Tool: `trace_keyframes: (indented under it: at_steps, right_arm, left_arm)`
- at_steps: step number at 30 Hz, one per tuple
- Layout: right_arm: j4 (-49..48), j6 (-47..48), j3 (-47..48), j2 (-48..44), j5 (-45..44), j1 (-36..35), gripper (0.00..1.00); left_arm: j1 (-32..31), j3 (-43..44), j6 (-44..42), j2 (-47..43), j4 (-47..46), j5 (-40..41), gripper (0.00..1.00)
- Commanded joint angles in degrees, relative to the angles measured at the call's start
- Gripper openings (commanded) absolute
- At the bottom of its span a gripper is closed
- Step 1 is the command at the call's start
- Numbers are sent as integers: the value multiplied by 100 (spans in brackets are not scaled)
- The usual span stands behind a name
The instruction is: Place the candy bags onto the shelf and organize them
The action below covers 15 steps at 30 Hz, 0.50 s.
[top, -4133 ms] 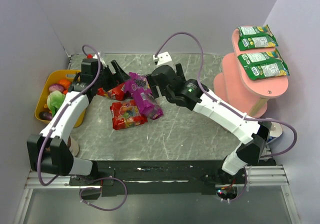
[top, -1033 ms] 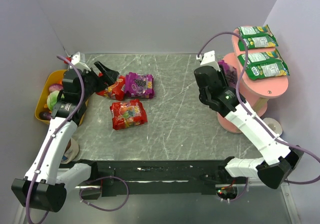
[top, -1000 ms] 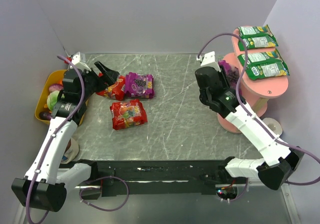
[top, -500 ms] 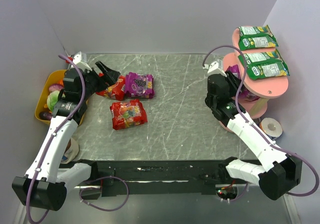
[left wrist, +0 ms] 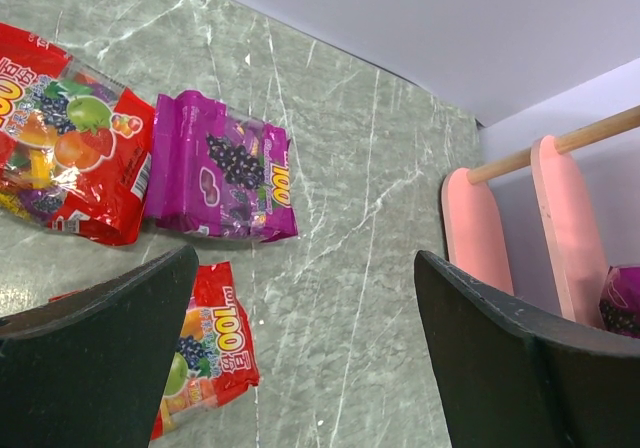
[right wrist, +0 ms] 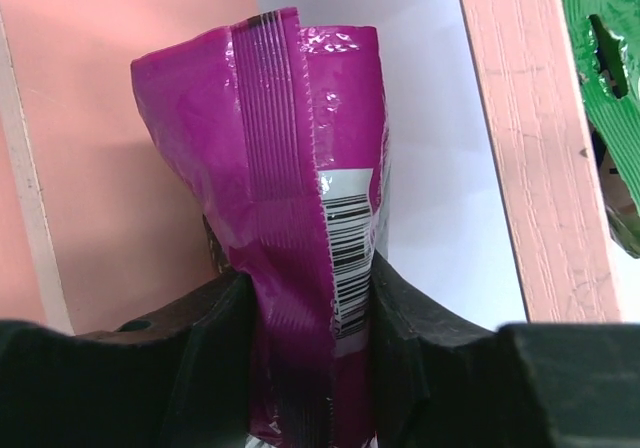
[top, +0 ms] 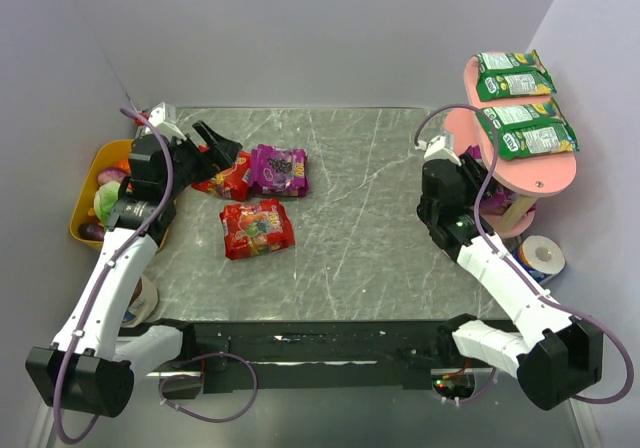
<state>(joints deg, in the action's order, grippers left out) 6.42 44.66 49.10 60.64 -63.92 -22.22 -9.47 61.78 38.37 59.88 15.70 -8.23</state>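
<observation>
Got one purple candy bag (right wrist: 290,148) pinched in the right gripper (right wrist: 310,308), in at the shelf (top: 545,173) below its top board. Got the left gripper (left wrist: 305,258) spread wide near the other purple bag (left wrist: 215,178) and two red ones (top: 257,228). Seeing both green bags (top: 525,128) up top.

From above, we cannot see the tips of the right gripper (right wrist: 305,313) or most of its purple bag (right wrist: 290,148) under the shelf (top: 540,176).
</observation>
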Motion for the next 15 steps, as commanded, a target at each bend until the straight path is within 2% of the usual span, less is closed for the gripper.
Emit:
trace_keyframes:
  at_steps: [1,4,5,8,15]
  right_arm:
    - [17,-343,100,-105,-331,86,49]
    - [272,-633,143,52,-402,112,59]
    - [333,-713,170,88,-402,112,68]
    - [667,-1038,336,220,-393,121,77]
    - [2257,-2409,1110,369,125,86,83]
  left_arm:
    - [-2,194,-23,68,-296,-135,96]
    - [-2,220,-40,103,-296,-126,96]
    - [-10,221,-58,121,-296,-92,96]
    - [-19,229,-75,182,-261,-47,96]
    - [-28,194,-128,138,-226,93,96]
